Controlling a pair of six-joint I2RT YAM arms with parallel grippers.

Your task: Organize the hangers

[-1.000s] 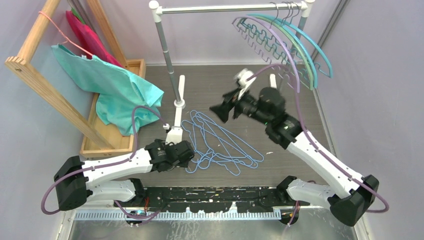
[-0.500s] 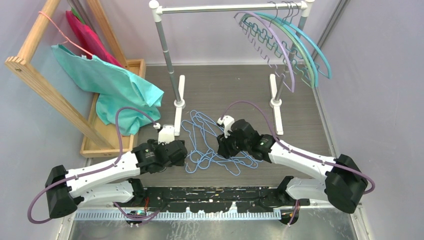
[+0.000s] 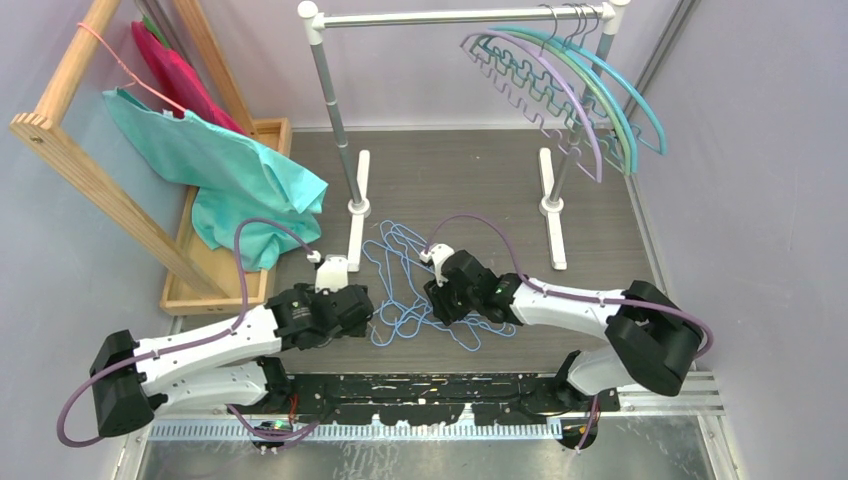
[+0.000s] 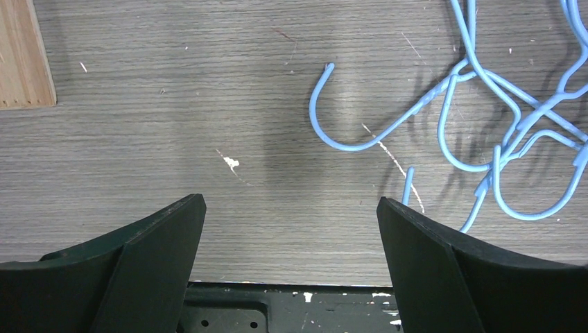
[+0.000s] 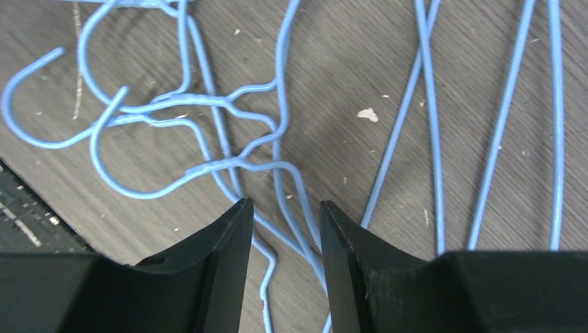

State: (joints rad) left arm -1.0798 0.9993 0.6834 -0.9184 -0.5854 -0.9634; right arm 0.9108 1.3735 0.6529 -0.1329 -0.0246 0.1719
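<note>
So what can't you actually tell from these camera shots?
- Top view: how many light-blue hangers lie in the pile. They tangle, and the right gripper covers some.
- Right wrist view: whether the gripper is pinching a wire. Wires pass between its fingers, but any contact is out of sight.
- Left wrist view: the pile runs off the right edge.
- Top view: the hooks of the arched hangers on the rail are too small to count.
</note>
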